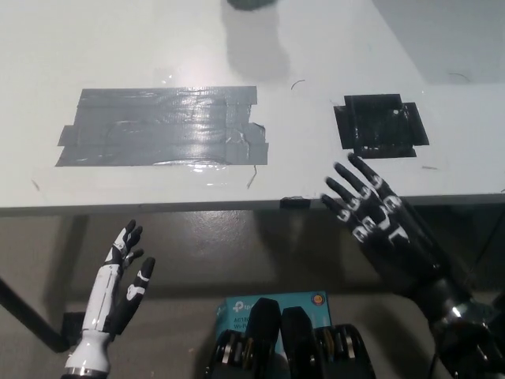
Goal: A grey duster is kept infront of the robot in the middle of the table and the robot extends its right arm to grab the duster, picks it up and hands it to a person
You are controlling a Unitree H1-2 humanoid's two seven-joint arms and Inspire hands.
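Note:
Only a dark grey sliver of the duster (251, 4) shows at the top edge of the head view, with its blurred shadow on the table just below it. My black right hand (379, 225) is open with fingers spread, palm up, at the table's front edge on the right, holding nothing. My white left hand (118, 288) rests open below the table edge at the lower left. No person is in view.
The white table (158, 47) carries a wide patch of grey tape (162, 126) at left centre and a black square patch (380, 125) at right. A teal box (272, 304) lies on the floor below.

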